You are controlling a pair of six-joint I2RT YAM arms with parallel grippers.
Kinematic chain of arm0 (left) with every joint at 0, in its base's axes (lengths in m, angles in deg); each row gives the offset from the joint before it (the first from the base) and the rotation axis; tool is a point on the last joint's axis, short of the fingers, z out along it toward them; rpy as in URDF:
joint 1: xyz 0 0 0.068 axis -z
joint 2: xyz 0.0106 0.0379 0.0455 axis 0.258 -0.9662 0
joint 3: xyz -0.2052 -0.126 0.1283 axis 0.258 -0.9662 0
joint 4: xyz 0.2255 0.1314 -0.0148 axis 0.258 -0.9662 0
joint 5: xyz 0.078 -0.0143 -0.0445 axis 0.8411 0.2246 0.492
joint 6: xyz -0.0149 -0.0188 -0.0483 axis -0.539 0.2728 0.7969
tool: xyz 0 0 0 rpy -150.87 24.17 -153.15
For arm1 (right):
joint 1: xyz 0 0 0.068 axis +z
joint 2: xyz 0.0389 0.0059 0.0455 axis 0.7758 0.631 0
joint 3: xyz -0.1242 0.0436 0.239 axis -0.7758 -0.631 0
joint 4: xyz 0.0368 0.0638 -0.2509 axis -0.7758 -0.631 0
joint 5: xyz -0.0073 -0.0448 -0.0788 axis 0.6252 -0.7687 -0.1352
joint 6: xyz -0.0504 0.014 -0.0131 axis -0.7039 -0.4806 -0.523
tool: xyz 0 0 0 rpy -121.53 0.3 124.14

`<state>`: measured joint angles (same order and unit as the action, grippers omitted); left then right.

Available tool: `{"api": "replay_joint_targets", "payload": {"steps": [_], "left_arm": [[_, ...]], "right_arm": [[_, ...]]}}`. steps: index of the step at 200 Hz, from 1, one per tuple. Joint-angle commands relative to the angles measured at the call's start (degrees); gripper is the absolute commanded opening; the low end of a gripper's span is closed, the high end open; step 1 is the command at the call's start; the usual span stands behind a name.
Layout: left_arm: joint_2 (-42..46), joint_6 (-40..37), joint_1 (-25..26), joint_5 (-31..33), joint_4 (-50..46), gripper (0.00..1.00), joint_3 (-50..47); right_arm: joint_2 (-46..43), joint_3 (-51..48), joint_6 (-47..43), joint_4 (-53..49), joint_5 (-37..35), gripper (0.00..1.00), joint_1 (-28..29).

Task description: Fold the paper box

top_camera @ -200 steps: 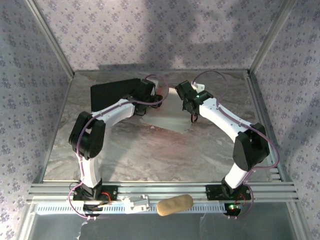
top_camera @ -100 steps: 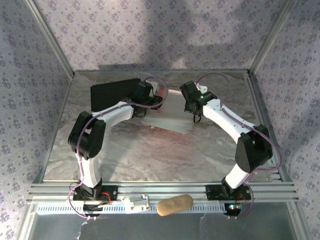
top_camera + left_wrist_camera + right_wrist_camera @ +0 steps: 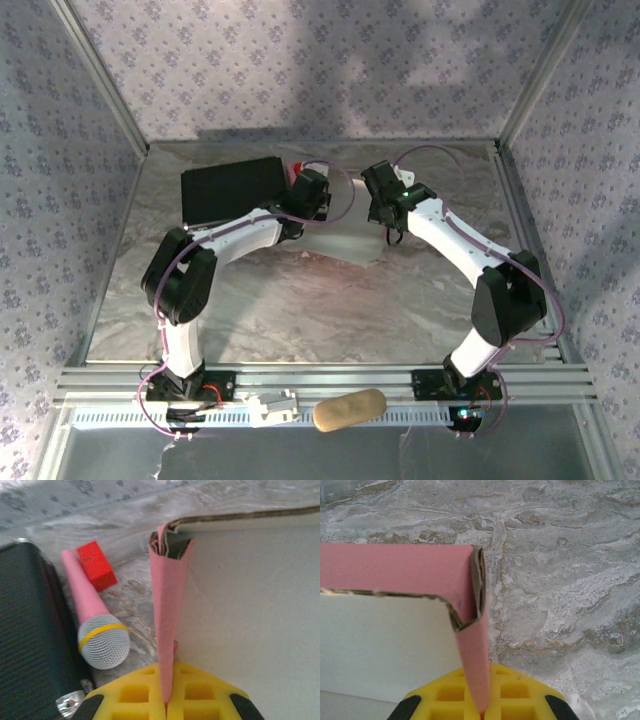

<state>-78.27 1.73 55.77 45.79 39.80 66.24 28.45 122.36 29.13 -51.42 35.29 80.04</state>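
The paper box (image 3: pixel 345 240) lies at the middle back of the table, pale inside, with pink walls turned up. In the left wrist view one pink wall (image 3: pixel 169 620) stands on edge and runs to a folded corner. My left gripper (image 3: pixel 167 704) is shut on that wall's near end, its yellow pads (image 3: pixel 135 695) pressed on both sides. From above, the left gripper (image 3: pixel 310 205) sits at the box's left side. My right gripper (image 3: pixel 482 711) is shut on the opposite pink wall (image 3: pixel 472 655), by another folded corner. From above, the right gripper (image 3: pixel 388 222) is at the box's right side.
A black box (image 3: pixel 235 188) lies at the back left, close to the left arm. Beside it lie a pink microphone (image 3: pixel 95 625) and a red block (image 3: pixel 97 565). Bare marble table (image 3: pixel 560 580) stretches right of the box. A tan oblong object (image 3: pixel 350 408) rests on the front rail.
My left gripper has moved right to the box's left wall and shut on it. The right gripper stays shut on its wall and has barely shifted.
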Motion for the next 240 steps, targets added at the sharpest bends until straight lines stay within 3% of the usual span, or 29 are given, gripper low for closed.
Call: {"api": "replay_joint_targets", "payload": {"steps": [1,50,79,92,109,180,227,234,240], "left_arm": [[0.6,1.6,0.0,18.2,-5.3,0.00,0.7],[1.9,1.4,2.5,24.2,-5.3,0.00,0.8],[6.0,3.2,3.3,18.4,-7.0,0.07,1.1],[7.3,3.7,3.4,16.4,-8.1,0.00,1.5],[7.5,3.7,3.4,15.8,-10.2,0.00,2.8],[7.3,4.6,6.9,22.8,-16.2,0.00,6.8],[6.8,5.4,6.8,23.7,-17.4,0.00,7.6],[6.8,5.4,6.9,23.4,-18.0,0.09,8.1],[6.8,5.6,6.9,23.2,-18.7,0.24,8.5]], "right_arm": [[-1.8,-0.3,1.3,-2.2,-2.8,0.00,-0.3],[-1.8,-0.2,1.8,-2.9,-3.3,0.00,0.1],[-1.5,-0.7,1.8,-2.8,-4.7,0.00,0.2],[-1.1,-0.5,1.8,-3.5,-6.3,0.00,0.5],[-0.8,-0.1,2.0,-4.4,-8.4,0.00,1.0],[4.3,5.4,11.2,-15.5,-21.6,0.00,5.4],[2.9,3.8,14.2,-14.6,-21.1,0.00,6.9],[2.5,3.2,13.6,-13.3,-19.4,0.00,6.5],[2.2,2.9,13.3,-12.6,-18.4,0.00,6.2]]}}
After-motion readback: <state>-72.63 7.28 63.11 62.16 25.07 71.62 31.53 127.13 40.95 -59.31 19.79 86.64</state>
